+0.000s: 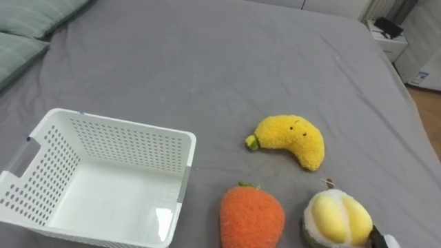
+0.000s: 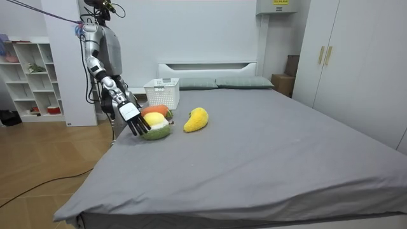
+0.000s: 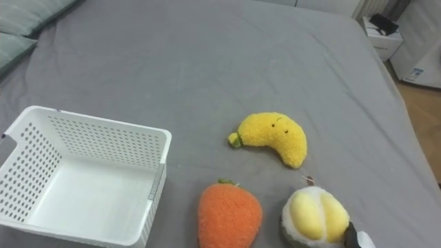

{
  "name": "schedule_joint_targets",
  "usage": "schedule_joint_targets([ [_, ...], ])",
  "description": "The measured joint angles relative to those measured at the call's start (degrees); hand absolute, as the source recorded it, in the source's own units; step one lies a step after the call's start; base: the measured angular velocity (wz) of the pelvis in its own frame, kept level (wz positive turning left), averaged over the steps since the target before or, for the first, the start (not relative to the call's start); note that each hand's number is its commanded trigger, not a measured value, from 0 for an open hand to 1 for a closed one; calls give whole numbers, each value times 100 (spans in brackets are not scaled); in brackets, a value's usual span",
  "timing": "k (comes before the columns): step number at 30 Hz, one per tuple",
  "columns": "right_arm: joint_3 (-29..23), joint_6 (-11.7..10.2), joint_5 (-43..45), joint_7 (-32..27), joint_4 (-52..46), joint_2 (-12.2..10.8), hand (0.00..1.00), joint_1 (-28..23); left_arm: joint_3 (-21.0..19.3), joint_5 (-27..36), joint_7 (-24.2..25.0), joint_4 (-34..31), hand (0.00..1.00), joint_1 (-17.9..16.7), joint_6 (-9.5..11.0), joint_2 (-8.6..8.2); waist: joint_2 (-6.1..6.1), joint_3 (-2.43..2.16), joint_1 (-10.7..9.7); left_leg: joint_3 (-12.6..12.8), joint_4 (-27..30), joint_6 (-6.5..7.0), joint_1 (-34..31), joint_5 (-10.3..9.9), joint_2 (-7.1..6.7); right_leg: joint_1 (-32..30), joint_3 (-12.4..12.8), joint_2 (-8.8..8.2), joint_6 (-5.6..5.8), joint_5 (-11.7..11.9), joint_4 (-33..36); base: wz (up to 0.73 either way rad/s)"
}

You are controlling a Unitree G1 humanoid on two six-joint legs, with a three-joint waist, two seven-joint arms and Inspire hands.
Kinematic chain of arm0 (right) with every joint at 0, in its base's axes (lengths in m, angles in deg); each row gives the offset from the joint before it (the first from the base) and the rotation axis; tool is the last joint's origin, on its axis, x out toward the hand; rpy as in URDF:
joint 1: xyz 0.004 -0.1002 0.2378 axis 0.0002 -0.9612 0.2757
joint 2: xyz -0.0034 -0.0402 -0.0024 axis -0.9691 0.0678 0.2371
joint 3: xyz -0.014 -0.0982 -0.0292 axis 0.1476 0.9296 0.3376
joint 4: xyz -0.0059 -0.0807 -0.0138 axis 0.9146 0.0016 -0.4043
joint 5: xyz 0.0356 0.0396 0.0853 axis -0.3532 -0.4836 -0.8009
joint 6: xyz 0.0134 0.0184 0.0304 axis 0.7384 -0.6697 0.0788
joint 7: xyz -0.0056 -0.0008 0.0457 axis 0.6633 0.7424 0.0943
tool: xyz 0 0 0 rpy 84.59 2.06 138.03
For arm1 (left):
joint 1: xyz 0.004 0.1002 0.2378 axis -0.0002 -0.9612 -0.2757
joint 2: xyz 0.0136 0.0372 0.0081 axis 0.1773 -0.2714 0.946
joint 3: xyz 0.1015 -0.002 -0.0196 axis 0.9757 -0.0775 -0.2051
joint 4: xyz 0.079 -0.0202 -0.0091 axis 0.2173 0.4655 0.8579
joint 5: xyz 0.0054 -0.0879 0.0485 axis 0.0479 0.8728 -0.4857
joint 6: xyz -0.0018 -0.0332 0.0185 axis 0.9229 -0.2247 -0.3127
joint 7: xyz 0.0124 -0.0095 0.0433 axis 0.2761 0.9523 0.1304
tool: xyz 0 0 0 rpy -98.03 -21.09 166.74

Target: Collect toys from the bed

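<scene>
Three plush toys lie on the grey bed (image 1: 207,62): a yellow banana (image 1: 293,138), an orange fruit with a green stalk (image 1: 251,217) and a yellow-and-green fruit (image 1: 337,219). A white perforated basket (image 1: 124,125) stands empty to their left. My right hand (image 2: 130,114) reaches down at the bed's near side, its fingers straight and right beside the yellow-and-green fruit (image 2: 156,128). In the left eye view a tip of that hand (image 1: 380,238) shows at the bottom right corner, next to the same toy. I stand beside the bed at the room view's left.
Green-grey pillows (image 1: 27,27) lie at the head of the bed, far left. A white bedside unit (image 1: 389,38) stands past the far right corner. A shelf (image 2: 32,76) is behind me and wardrobes (image 2: 356,57) line the room view's right.
</scene>
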Motion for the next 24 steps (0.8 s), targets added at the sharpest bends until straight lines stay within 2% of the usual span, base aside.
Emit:
schedule_joint_targets([
  [4,0,-41,-318,-176,-2,-3,0,2,54,5,-2,8,0,15,3,-4,36,12,-9,8,1,1,11,1,1,8,6,1,0,0,-2,0],
  [9,-2,-120,-656,-440,-630,-34,0,8,103,221,-31,86,0,102,68,-4,128,76,-10,48,-4,4,-29,6,0,-51,34,-2,0,0,1,-3],
  [11,0,-165,-814,-547,-966,-59,0,11,124,218,-46,162,0,159,127,3,143,67,-4,74,-4,6,-37,11,-1,-58,32,-2,3,-2,-8,0],
  [14,59,-380,-1027,-670,-1241,-143,0,87,216,218,-44,172,0,176,144,-8,154,60,-3,77,6,5,-40,12,0,-61,28,-1,6,-4,-25,0],
  [19,120,-447,-1255,-751,-1246,-165,0,242,329,218,-28,169,0,175,173,-27,176,44,9,62,3,6,-47,12,-9,-60,-9,0,11,-7,-24,2],
  [24,144,-475,-1288,-824,-1246,-164,0,296,328,215,-28,164,0,175,209,-29,233,7,9,61,1,7,-47,13,-5,-58,-22,-4,12,-7,-17,0],
])
